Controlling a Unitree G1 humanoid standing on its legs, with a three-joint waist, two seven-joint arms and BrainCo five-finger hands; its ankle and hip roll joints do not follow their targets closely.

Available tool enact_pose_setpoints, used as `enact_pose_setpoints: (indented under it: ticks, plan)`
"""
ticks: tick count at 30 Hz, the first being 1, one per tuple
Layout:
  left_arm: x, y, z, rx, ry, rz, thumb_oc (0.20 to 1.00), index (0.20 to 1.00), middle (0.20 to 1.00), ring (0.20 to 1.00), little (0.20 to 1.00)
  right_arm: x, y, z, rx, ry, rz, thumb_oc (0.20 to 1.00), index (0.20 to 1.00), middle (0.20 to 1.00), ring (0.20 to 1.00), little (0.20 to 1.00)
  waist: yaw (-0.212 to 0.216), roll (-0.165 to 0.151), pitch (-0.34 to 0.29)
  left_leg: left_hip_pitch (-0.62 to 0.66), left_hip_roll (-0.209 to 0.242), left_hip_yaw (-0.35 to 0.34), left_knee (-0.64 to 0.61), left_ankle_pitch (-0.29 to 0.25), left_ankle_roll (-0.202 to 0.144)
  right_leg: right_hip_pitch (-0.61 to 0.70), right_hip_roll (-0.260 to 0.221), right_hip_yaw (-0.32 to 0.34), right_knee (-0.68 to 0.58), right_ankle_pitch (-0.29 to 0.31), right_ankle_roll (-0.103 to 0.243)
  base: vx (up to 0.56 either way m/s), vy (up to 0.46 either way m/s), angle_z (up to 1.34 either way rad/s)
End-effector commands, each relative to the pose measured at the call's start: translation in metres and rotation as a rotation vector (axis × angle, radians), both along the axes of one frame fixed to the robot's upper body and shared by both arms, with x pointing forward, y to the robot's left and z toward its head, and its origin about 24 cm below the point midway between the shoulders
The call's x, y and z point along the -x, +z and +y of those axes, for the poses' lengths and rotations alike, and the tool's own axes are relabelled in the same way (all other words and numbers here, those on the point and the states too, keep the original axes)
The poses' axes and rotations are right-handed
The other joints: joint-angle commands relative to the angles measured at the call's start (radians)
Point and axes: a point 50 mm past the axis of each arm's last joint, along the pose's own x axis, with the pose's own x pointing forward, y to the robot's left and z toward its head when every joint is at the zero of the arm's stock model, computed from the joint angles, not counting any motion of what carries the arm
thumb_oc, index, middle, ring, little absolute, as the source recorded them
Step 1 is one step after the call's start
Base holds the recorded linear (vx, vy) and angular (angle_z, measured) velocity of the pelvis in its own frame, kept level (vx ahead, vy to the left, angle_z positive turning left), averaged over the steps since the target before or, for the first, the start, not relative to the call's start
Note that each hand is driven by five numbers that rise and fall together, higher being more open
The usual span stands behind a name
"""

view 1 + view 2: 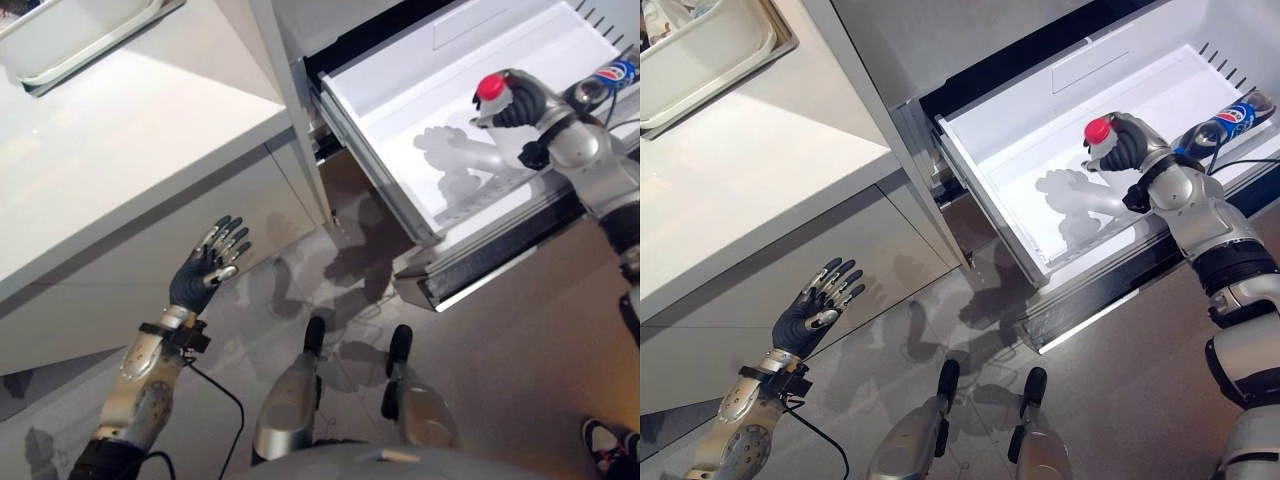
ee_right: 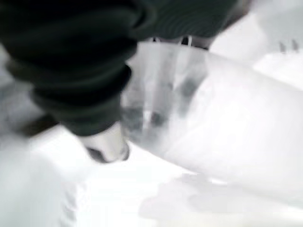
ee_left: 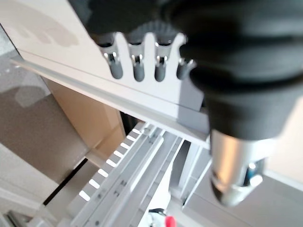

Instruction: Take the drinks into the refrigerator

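red-capped bottle [image 1: 1098, 140] gripped by right hand [image 1: 1127, 143] over white drawer [image 1: 1015, 150]; left hand [image 1: 805, 318] open.

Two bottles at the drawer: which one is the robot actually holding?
The red-capped clear bottle: the right hand has its fingers curled round it over the open fridge drawer. The blue-labelled bottle lies on its side in the drawer.

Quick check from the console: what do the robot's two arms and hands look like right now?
Both arms are silver-grey metal with darker joint sections. The left hand and the right hand have silver fingers with dark tips, and a dark ribbed cover over the hand's back and wrist.
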Motion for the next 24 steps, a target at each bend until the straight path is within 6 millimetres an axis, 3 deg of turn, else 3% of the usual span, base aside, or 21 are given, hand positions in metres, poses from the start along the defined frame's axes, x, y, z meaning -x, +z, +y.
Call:
enact_pose_setpoints:
  ticks: [1,2,3,5,6,10,18,24]
  plan:
    - [0.005,0.010,0.001,-0.048,0.002,-0.078,1.000,1.000,1.000,1.000,1.000,0.012,0.036,-0.024,0.335,-0.080,-0.070,0.200,0.200,0.200,0.200,0.200,-0.046,-0.008,-0.018,-0.020,-0.065,-0.006,0.029,-0.019,0.068,-0.077,0.026,0.009,0.209,-0.156,-0.006,0.01,0.001,0.04]
    - [0.005,0.010,0.000,-0.046,0.003,-0.078,1.000,1.000,1.000,1.000,1.000,0.011,0.037,-0.023,0.338,-0.079,-0.070,0.200,0.200,0.200,0.200,0.200,-0.048,-0.006,-0.018,-0.020,-0.065,-0.006,0.029,-0.019,0.068,-0.077,0.026,0.009,0.209,-0.156,-0.006,0.01,0.002,0.03]
    - [0.004,0.010,0.000,-0.063,-0.003,-0.075,1.000,1.000,1.000,1.000,1.000,0.010,0.027,-0.022,0.507,-0.078,-0.006,0.200,0.200,0.200,0.200,0.200,-0.044,-0.010,-0.019,-0.019,-0.065,-0.007,0.027,-0.019,0.068,-0.077,0.027,0.008,0.210,-0.157,-0.006,0.00,0.002,0.03]
    - [0.004,0.010,0.000,-0.059,-0.001,-0.076,1.000,1.000,1.000,1.000,1.000,0.009,0.028,-0.021,0.512,-0.077,-0.008,0.200,0.200,0.200,0.200,0.200,-0.047,-0.007,-0.018,-0.018,-0.064,-0.007,0.027,-0.020,0.068,-0.078,0.027,0.008,0.211,-0.158,-0.005,0.00,-0.004,0.04]
    - [0.004,0.010,-0.001,-0.074,-0.005,-0.080,1.000,1.000,1.000,1.000,1.000,0.009,0.019,-0.014,0.601,-0.044,0.062,0.200,0.200,0.200,0.200,0.200,-0.049,-0.009,-0.018,-0.017,-0.064,-0.010,0.024,-0.020,0.067,-0.078,0.027,0.007,0.211,-0.160,-0.005,0.00,-0.009,0.03]
    - [0.001,0.011,-0.002,-0.080,-0.010,-0.082,1.000,1.000,1.000,1.000,1.000,0.005,0.012,-0.011,0.739,-0.049,0.108,0.200,0.200,0.200,0.200,0.200,-0.045,-0.011,-0.016,-0.020,-0.064,-0.013,0.022,-0.018,0.067,-0.079,0.027,0.005,0.211,-0.161,-0.005,0.00,0.000,0.01]
    - [-0.001,0.016,-0.006,-0.076,-0.023,-0.100,1.000,1.000,1.000,1.000,1.000,-0.005,0.003,-0.016,0.760,-0.114,0.118,0.200,0.200,0.200,0.200,0.200,-0.038,-0.009,-0.008,-0.028,-0.063,-0.021,0.013,-0.009,0.067,-0.091,0.028,0.006,0.215,-0.161,-0.005,0.00,-0.001,0.01]
    - [-0.003,0.020,-0.011,-0.069,-0.051,-0.116,1.000,1.000,1.000,1.000,1.000,-0.011,-0.022,-0.029,0.736,-0.196,0.195,0.200,0.200,0.200,0.200,0.200,-0.023,0.001,0.005,-0.036,-0.064,-0.029,0.005,0.000,0.067,-0.103,0.022,-0.004,0.225,-0.162,-0.006,0.00,0.000,0.02]
